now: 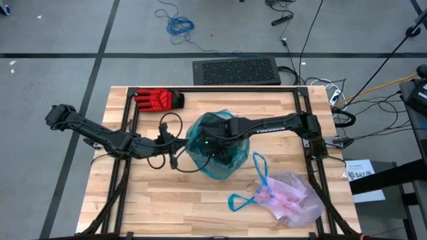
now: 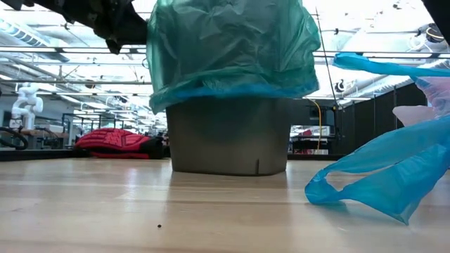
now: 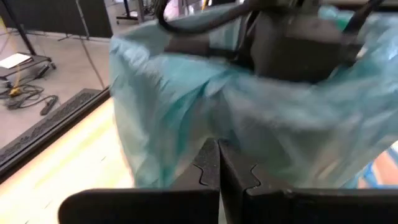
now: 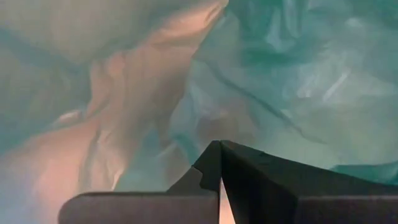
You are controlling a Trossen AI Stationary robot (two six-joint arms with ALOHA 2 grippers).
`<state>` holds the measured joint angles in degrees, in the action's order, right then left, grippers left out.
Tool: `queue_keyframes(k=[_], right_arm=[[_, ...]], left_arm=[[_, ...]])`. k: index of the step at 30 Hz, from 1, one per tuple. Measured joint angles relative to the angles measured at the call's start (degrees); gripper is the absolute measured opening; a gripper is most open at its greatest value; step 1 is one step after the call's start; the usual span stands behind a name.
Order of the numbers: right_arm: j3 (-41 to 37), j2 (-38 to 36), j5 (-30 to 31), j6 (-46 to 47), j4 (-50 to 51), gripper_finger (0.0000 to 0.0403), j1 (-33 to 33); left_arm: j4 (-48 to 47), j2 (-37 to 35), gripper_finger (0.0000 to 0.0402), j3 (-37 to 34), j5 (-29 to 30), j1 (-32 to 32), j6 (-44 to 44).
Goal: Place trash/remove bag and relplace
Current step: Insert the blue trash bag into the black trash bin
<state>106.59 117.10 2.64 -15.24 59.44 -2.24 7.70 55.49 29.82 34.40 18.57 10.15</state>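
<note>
The task looks well along: the bag (image 1: 293, 199), pale pink-white with blue drawstring loops, lies off the bin on the table (image 1: 153, 207) at the lower right of the high view, slumped and apparently with something pinkish inside, though no separate wads of trash can be made out there. A teal-green plastic bag (image 1: 217, 143) now sits over the grey bin (image 2: 228, 140) at the centre of the table, draped down over its rim in the low view, so what seems left is seating this new liner properly down inside. The right hand (image 4: 219, 180) is inside the mouth of the teal bag, its fingers pressed together with no gap; teal film surrounds it, but whether any of it is pinched between the tips cannot be told. The left hand (image 3: 218, 177) is likewise closed tight, holding nothing visible, poised just beside the outside of the teal bag at the bin's left in the high view. A red glove (image 1: 159, 99) lies untouched at the table's upper left.
</note>
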Motion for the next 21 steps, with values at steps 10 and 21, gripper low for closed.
queue_keyframes(k=[10, 21], right_arm=[[-3.64, 0.11, -2.60, 0.24, -2.00, 0.0000, -0.11], [-8.53, 0.11, -3.49, 0.08, -5.43, 0.0000, 0.31]], left_arm=[[-0.51, -0.14, 0.0000, -1.26, 1.26, 0.67, 1.51], [-0.54, -0.12, 0.0000, -1.26, 1.33, 1.07, 1.55]])
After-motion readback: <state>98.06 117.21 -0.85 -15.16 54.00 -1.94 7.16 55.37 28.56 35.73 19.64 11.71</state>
